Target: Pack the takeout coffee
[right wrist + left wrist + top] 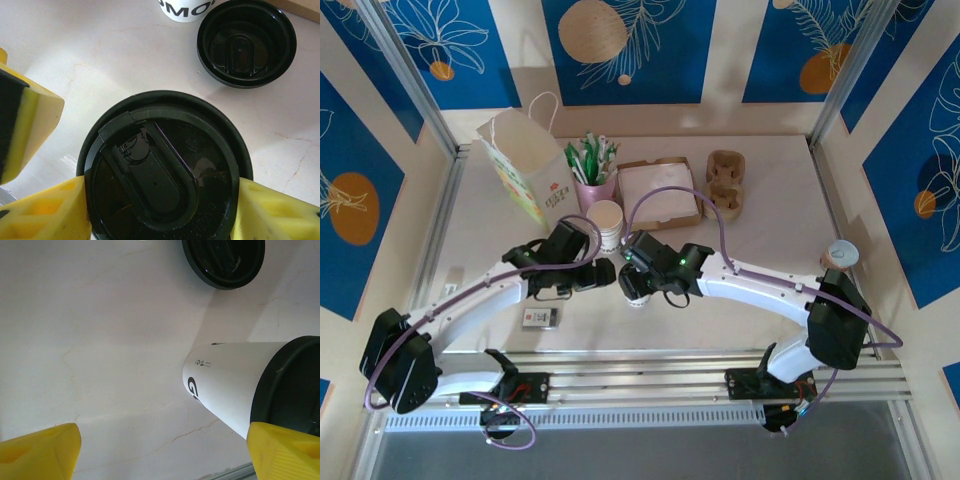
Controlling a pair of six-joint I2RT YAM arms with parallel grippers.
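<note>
Pale bench [780, 200] under blue leaf-print walls | both my arms bend at the elbow and reach inward, meeting at bench centre | right gripper [160, 207] clamped on the black-lidded top of the takeout coffee [160, 165] | left gripper [165, 450] spread wide, just beside that cup, holding nothing | loose black lid [246, 44] lies upturned close by

Smooth matt white paper on the takeout coffee [225, 385], lower right of the left wrist view, capped with a glossy black moulded plastic lid [160, 175]. Same shiny black plastic on a loose lid [246, 42], upper right. Pale matt table [100, 340], faintly cracked. Matt printed paper bag [523, 165], upper left from above.
</note>
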